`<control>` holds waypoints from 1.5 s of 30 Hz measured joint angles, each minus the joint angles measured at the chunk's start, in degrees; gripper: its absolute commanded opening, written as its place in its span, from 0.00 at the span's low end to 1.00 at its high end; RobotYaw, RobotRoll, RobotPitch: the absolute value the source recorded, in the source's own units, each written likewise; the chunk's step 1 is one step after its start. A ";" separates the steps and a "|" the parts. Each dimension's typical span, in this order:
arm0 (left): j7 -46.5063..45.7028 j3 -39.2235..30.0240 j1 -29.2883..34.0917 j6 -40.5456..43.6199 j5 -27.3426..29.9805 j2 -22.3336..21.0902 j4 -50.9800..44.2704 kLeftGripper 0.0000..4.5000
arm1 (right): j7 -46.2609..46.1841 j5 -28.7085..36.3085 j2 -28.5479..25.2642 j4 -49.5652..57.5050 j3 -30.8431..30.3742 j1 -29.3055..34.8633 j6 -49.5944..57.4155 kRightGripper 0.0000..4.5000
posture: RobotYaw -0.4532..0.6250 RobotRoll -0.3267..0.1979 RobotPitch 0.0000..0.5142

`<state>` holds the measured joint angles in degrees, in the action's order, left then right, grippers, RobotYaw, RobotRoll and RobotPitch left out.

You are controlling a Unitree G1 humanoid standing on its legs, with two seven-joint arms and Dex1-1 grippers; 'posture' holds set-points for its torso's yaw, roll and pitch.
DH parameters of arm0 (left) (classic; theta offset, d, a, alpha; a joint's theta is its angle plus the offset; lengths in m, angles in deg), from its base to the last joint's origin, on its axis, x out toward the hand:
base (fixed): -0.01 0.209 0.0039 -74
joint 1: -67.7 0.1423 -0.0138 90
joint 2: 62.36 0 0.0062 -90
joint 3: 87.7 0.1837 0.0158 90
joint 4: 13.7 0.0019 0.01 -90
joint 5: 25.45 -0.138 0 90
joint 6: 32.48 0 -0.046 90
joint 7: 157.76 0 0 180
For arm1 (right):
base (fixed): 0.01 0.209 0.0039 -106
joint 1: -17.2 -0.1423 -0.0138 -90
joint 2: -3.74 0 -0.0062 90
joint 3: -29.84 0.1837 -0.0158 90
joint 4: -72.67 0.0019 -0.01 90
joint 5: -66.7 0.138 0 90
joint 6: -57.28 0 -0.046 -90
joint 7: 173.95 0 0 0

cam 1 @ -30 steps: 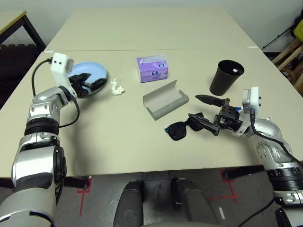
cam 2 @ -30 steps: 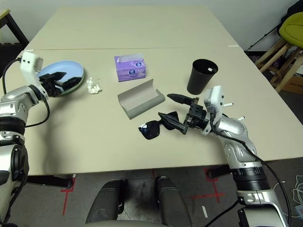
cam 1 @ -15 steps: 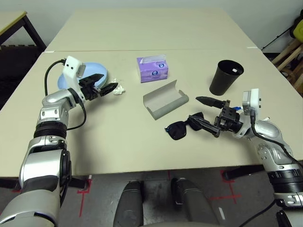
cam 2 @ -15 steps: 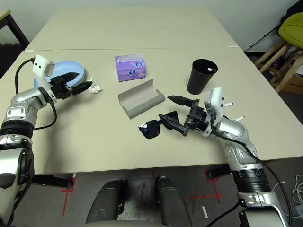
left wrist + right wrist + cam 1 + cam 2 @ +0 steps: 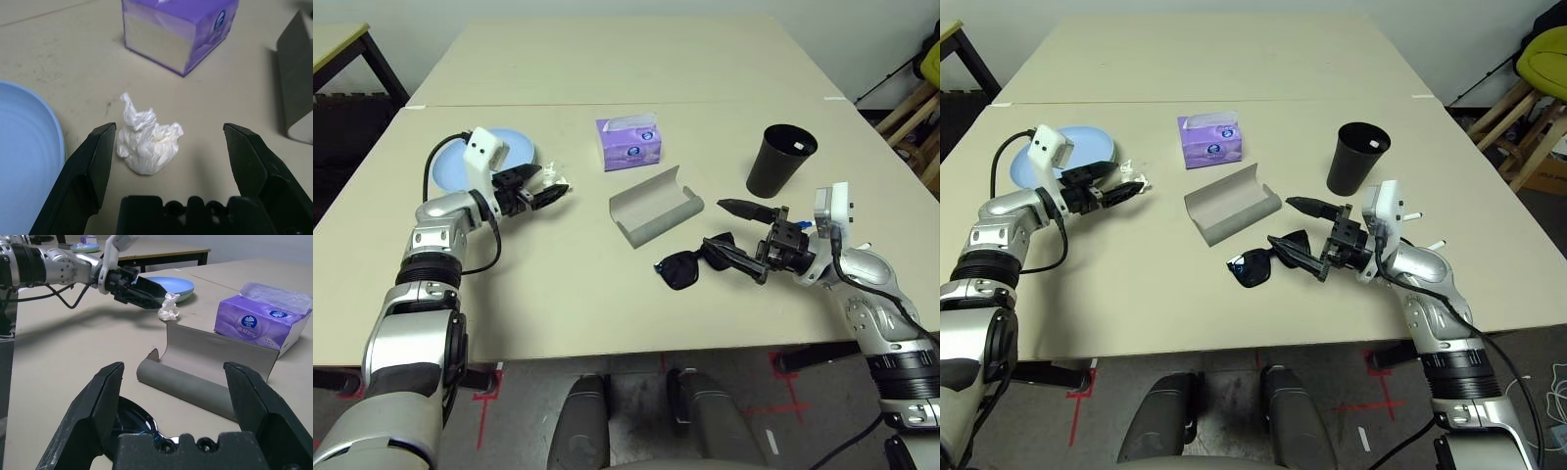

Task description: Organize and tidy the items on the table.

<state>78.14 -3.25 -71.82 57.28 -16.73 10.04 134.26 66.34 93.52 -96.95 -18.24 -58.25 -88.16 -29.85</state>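
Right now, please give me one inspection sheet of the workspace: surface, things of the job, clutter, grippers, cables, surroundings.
Surface: pale beige table; a second table butts against its far edge.
Job's things: crumpled tissue beside the light blue plate; purple tissue box; grey glasses case lying open; black sunglasses in front of it; black cup upright.
Clutter: nothing seen.
Grippers: left gripper open, one finger on each side of the tissue, not closed on it; right gripper open, near the sunglasses.
Cables: black cable looping at the left wrist.
Surroundings: wooden stools at far right; red floor marks.
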 measured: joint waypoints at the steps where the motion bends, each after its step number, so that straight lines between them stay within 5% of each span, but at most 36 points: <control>1: -0.46 0.00 -0.60 0.06 -0.15 0.24 0.85 0.99 | 0.00 0.00 0.00 0.06 0.00 0.02 0.00 1.00 | 0.51 0.62 0.29; 6: -2.25 -0.01 -2.88 1.04 -0.76 0.87 1.89 0.99 | -0.06 0.00 0.00 0.56 0.00 0.11 0.00 1.00 | 0.51 0.62 0.29; 9: -3.04 0.02 -4.06 1.26 -1.43 0.87 2.98 0.87 | -0.25 0.00 0.01 0.57 0.00 0.15 0.00 1.00 | 0.51 0.62 0.29; 19: -3.56 0.30 -4.22 2.37 -2.65 0.93 3.91 0.01 | -1.09 0.02 0.02 1.34 0.00 0.16 0.27 1.00 | 0.51 0.62 0.30; 30: -8.42 -3.14 -8.45 5.10 -1.12 0.72 3.87 0.00 | -1.79 0.04 0.04 2.22 -0.01 0.13 1.30 1.00 | 0.51 0.62 0.30; 45: -32.43 -9.23 -13.87 -0.81 -0.84 -3.71 8.37 0.00 | -1.75 0.05 0.30 2.49 -0.15 0.00 1.59 1.00 | 0.52 0.62 0.30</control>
<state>45.71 -12.49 -85.69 56.47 -17.57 6.33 142.63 64.59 93.57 -96.65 -15.75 -58.40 -88.16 -28.26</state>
